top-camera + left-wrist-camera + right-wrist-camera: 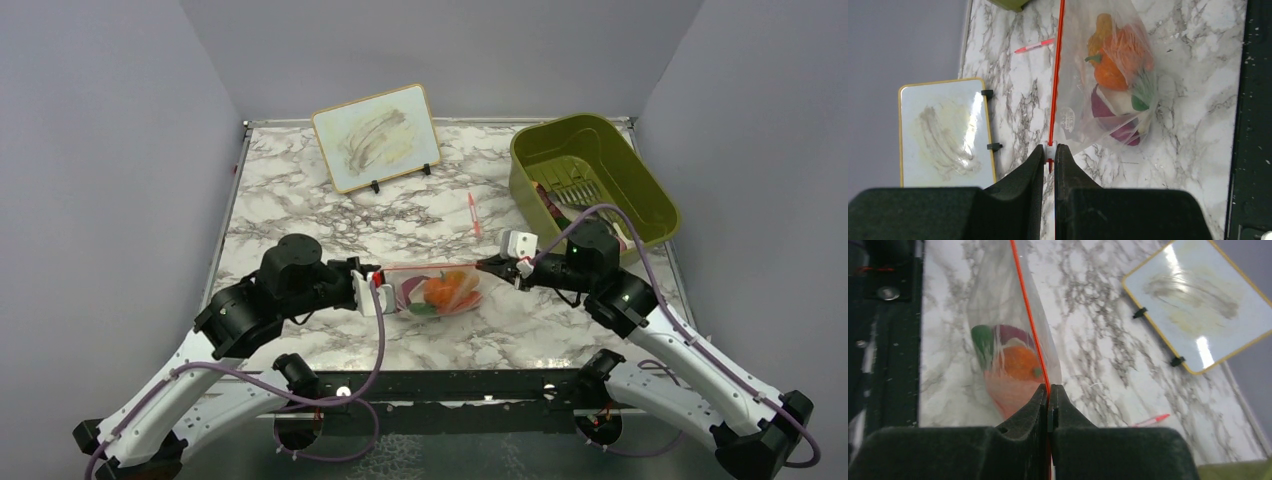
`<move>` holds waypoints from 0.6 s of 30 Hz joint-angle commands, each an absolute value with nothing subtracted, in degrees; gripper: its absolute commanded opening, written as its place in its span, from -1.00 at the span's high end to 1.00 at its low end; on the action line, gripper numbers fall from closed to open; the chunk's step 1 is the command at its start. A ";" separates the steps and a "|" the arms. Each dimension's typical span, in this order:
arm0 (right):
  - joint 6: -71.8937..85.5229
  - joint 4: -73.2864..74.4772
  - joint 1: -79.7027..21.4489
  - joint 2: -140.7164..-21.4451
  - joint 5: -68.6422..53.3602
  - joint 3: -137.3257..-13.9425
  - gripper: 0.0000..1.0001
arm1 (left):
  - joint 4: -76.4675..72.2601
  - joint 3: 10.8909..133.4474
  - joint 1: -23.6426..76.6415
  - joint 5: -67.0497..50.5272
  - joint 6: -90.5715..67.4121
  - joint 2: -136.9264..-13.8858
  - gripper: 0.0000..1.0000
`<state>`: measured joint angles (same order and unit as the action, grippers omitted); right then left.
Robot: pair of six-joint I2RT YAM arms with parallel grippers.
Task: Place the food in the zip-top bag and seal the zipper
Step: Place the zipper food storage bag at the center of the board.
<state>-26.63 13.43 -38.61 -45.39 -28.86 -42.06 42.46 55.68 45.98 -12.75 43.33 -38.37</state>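
Black fingers of the left gripper (1049, 159) are pressed together on one end of the thin red-orange zipper strip (1056, 75). The right gripper (1048, 402) pinches the same strip at its other end, so the clear floppy zip-top bag (1083, 120) is stretched taut between them above the grey-veined marble table (300, 200). Inside lie the toy foods (1115, 70), orange, purple-red, green and pale pieces; whether they rest on the tabletop is hard to tell.

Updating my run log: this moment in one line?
left tool: shut on red-orange zipper strip; right tool: shut on its other end; toy food: inside clear plastic bag
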 commanded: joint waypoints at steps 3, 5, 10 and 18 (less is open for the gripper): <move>-28.45 30.46 -37.35 -46.26 -49.90 -48.86 0.98 | 57.76 62.83 45.26 -15.24 43.18 -34.39 1.00; -27.38 29.78 -37.35 -46.86 -53.23 -48.49 0.98 | 58.51 62.85 45.22 -16.94 42.05 -33.39 1.00; -24.72 21.06 -37.31 -51.98 -44.16 -46.37 0.98 | 55.91 56.35 45.21 -10.01 40.38 -35.03 1.00; -20.14 0.66 -37.27 -63.64 -29.41 -45.92 0.12 | 37.17 50.74 45.23 4.66 27.04 -39.01 1.00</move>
